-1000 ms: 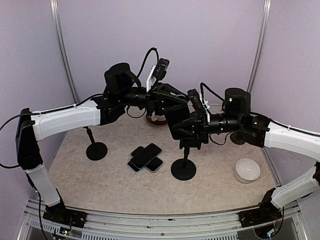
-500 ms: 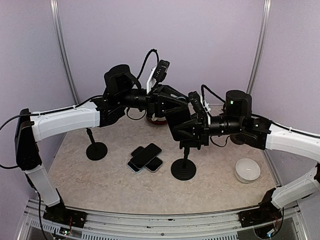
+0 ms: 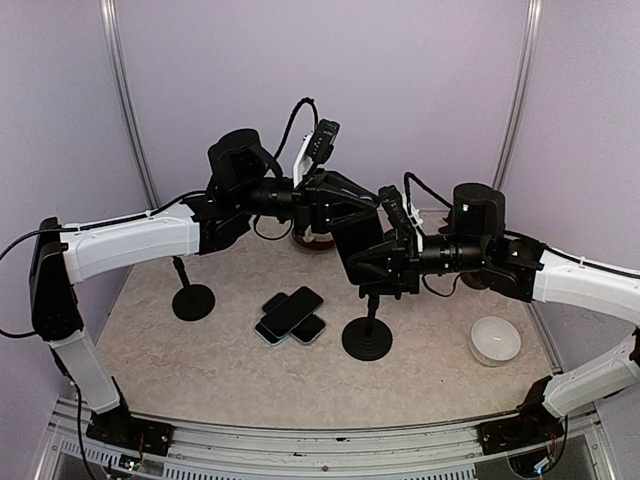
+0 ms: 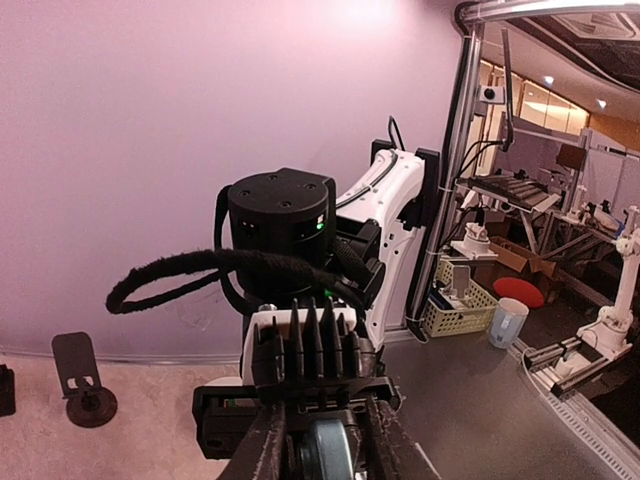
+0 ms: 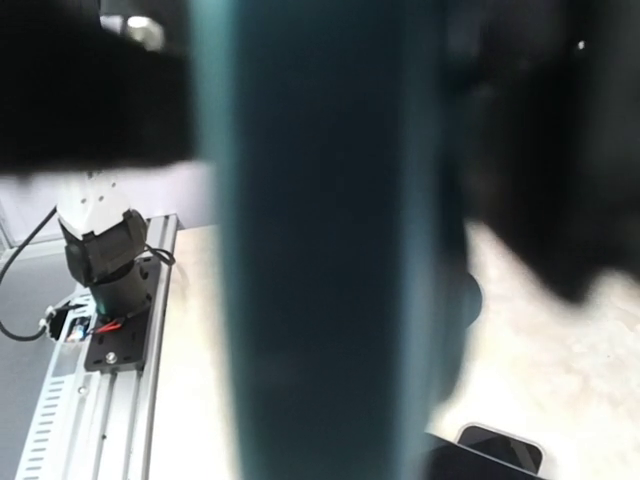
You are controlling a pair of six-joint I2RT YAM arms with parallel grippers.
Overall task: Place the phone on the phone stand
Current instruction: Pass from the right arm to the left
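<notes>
While the speckled table (image 3: 200, 365) carries a black phone stand (image 3: 367, 338) at its middle, both arms meet in the air above it. The right gripper (image 3: 375, 262) is clamped on the phone (image 5: 320, 250), holding it over the stand. The left gripper (image 3: 348, 222) reaches the phone's upper end; I cannot tell whether its fingers grip.

The gripped phone (image 5: 320, 240) is a teal blur up close, and another phone (image 5: 500, 447) is cut off.

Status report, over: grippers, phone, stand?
Right gripper shut on phone, in air near stand. Left gripper close by, grip unclear. Phone not yet on stand.
</notes>
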